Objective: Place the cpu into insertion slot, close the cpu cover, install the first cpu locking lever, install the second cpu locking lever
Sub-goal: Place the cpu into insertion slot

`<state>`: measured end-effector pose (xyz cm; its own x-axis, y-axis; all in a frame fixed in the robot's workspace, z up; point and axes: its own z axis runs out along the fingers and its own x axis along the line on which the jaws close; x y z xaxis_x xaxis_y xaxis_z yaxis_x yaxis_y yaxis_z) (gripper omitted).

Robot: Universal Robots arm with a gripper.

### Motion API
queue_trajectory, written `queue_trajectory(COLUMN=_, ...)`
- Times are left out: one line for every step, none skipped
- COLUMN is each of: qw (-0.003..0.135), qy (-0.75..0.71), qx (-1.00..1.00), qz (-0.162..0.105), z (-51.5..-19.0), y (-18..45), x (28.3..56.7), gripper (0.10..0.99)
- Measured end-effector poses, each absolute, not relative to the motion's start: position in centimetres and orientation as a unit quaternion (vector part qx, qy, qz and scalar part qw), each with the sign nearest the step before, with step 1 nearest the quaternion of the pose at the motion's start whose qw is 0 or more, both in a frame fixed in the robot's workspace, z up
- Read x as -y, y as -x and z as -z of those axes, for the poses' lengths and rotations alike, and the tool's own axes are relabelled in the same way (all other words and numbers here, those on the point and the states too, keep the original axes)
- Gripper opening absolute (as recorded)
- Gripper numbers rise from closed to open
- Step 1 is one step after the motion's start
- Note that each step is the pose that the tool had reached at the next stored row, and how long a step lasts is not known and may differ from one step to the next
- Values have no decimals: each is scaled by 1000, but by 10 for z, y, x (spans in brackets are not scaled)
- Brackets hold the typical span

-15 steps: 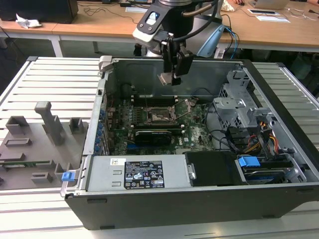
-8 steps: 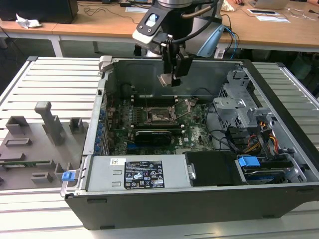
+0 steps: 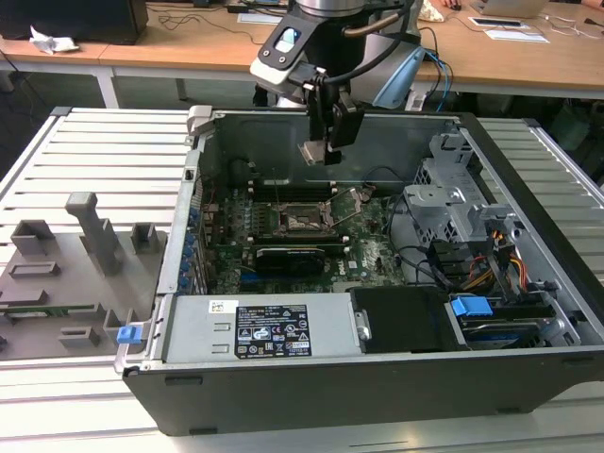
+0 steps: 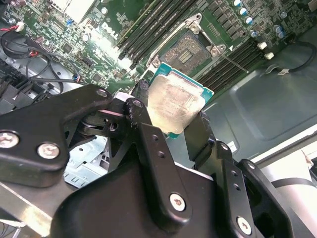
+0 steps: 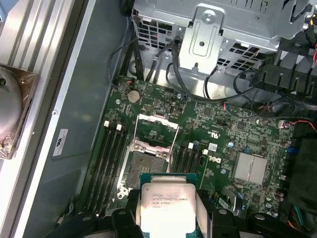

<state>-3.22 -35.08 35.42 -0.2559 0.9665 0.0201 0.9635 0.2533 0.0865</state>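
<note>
Exterior view: open case (image 3: 510, 377) flat on a slatted bench (image 3: 104, 142), green board (image 3: 368, 255) lying in its floor. Hand (image 3: 321, 146) poised over the far part of the case, closed on the cpu (image 3: 311, 152), with the chip held in the air, clear of the board. Slot (image 3: 304, 222) on the board below, apart from the chip, its dark centre exposed. Thin lever (image 3: 351, 205) slanting up just beside the slot, on the exterior view's right. Grey moulded tray (image 3: 66, 274) on the bench, on the exterior view's left of the case. Drive cage (image 3: 453, 203) and bundled cables inside the case, on the exterior view's right.

Second wrist view: two black fingers (image 4: 141, 116) pressed against opposite edges of the cpu. Silver top smeared and facing the camera, tan-green rim showing along two sides. Beyond the chip, the slot with its pin grid uncovered, and memory sockets (image 4: 148, 37) running along both sides of it. Lever rod stretched out over the sockets on one side.

First wrist view: cpu gripped at its two sides, printed top towards the camera, near the slot but not in it. Cover (image 5: 157, 130) swung up off the slot, tilted open on the side away from the chip, board visible through its window. Finned heat sink (image 5: 251, 166) farther along the board
</note>
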Motion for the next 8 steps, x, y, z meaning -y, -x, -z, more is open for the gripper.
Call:
queue_trajectory(qw=18, qy=-610, qx=-791, qz=-40, z=-354, y=32, x=351, gripper=533)
queue_trajectory(qw=18, qy=-610, qx=-791, qz=-40, z=-354, y=32, x=351, gripper=533)
queue_trajectory(qw=18, qy=-610, qx=-791, qz=-40, z=-354, y=32, x=351, gripper=533)
queue_trajectory(qw=18, qy=-610, qx=-791, qz=-40, z=-353, y=32, x=351, gripper=533)
queue_trajectory(qw=19, qy=-611, qx=-791, qz=-40, z=-353, y=32, x=351, gripper=533)
queue_trajectory(qw=18, qy=-611, qx=-791, qz=-40, z=-353, y=32, x=351, gripper=533)
queue_trajectory(qw=19, qy=-611, qx=-791, qz=-40, z=-352, y=32, x=351, gripper=533)
queue_trajectory(qw=19, qy=-611, qx=-790, qz=-40, z=-351, y=32, x=351, gripper=533)
